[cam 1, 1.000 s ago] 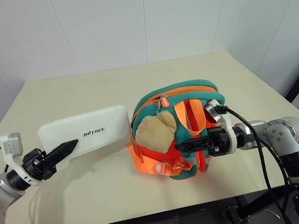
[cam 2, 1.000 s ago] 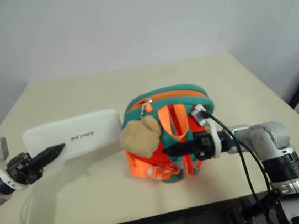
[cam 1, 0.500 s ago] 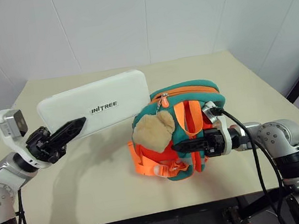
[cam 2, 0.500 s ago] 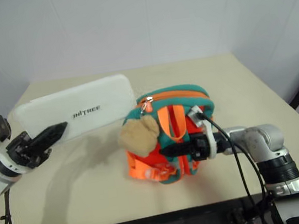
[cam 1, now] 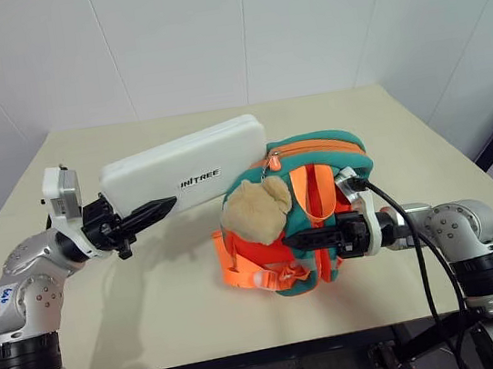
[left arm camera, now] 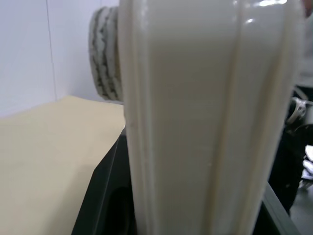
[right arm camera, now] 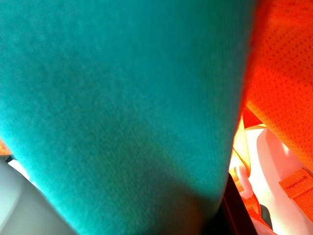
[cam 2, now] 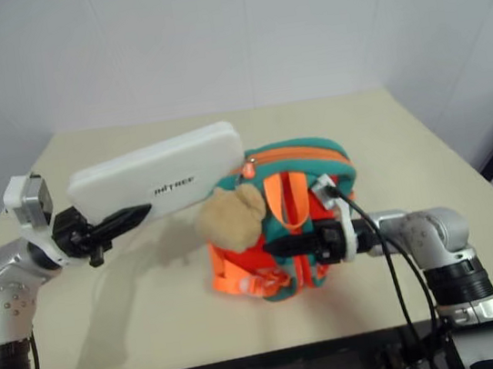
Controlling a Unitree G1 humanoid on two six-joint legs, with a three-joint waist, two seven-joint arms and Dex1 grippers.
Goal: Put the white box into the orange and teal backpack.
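White box point(cam 1: 184, 167) clamped in left end effector point(cam 1: 145, 217), airborne.

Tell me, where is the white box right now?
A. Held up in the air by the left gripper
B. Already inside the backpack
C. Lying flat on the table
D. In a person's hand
A: the left gripper clamps the white box above the table, beside the backpack.

The white box point(cam 1: 184, 166) that I hold up left of centre in the frame carries dark capital lettering on its broad face, near the lower edge; it reads roughly "UNITREE", though the first letters are hard to make out. On my left arm, at the lower left, a blue handwritten mark point(cam 1: 0, 296) is too small to read.
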